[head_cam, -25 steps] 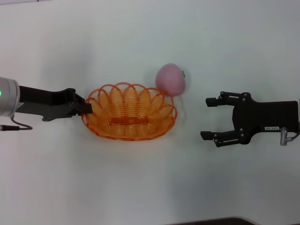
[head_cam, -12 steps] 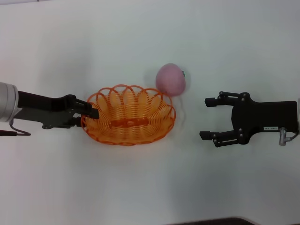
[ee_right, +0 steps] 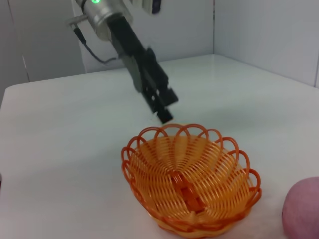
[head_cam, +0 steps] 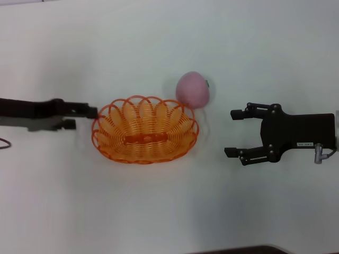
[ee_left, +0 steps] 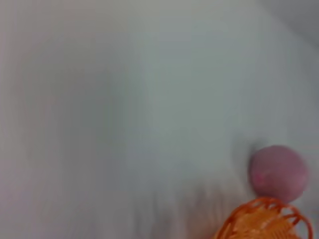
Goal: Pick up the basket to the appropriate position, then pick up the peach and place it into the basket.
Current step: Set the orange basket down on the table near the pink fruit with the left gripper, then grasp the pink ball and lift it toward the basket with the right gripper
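Basket [head_cam: 145, 129] unobstructed; peach [head_cam: 193, 90] just clear of rim; left claw [head_cam: 79, 116] blurred.

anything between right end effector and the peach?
No. In the head view only bare table lies between the open right end effector and the peach; the basket sits beside the peach, off that line.

Your left gripper [head_cam: 85, 116] reaches in from the left edge with its arm stretched level and low, fingers pointing toward the middle; you can't make out how wide they stand. Your right gripper [head_cam: 233, 132] sits at the right side, wrist level, its two black fingers [head_cam: 239, 113] spread wide apart and holding nothing.
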Motion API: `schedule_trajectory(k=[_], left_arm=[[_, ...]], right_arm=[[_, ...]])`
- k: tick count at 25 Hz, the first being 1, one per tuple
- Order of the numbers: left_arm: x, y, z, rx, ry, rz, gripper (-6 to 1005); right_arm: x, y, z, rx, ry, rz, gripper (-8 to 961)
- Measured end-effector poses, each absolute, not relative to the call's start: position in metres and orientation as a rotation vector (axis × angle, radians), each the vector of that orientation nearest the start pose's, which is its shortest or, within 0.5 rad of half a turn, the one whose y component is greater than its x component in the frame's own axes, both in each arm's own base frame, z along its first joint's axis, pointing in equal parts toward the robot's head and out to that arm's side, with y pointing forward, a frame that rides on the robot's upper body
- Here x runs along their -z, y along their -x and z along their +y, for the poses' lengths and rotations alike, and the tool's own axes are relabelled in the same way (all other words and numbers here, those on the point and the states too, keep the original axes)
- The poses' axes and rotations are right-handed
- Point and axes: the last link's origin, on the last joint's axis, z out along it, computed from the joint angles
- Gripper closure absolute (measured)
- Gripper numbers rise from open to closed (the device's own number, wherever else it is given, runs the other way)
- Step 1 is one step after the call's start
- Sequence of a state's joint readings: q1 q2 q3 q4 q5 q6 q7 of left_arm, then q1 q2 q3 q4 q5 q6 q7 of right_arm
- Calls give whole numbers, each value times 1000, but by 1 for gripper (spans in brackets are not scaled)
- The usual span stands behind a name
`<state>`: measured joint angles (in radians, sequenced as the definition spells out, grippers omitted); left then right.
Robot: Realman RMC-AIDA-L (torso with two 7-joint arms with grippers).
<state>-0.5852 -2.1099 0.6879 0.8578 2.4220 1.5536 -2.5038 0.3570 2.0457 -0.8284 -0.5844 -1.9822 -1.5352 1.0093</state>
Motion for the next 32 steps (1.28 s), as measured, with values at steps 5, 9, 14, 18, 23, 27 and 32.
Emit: schedule_trajectory(k=[5,9,14,18,23,27,32], left_arm=[[-20,290,327,389,2415,-1638,172],[-14,296,316,359,2572,-1327,172],[-4,295,308,370,2658,-998,172],[-8,301,303,387,2645,-886,173],[-19,316,279,441,2603,-808,173],[-15,331,246,503,2608,-642,173],[-5,343,208,654,2533,-489,171]], right_arm=[[17,-317,270,-516,2812,350,28],[18,-314,273,-523,2817,337,28],[18,-312,275,-526,2822,336,28],[17,-311,276,-525,2822,334,29],[16,-310,277,-526,2821,333,29],[16,-310,278,-526,2817,329,29],[16,-310,279,-523,2812,328,29]])
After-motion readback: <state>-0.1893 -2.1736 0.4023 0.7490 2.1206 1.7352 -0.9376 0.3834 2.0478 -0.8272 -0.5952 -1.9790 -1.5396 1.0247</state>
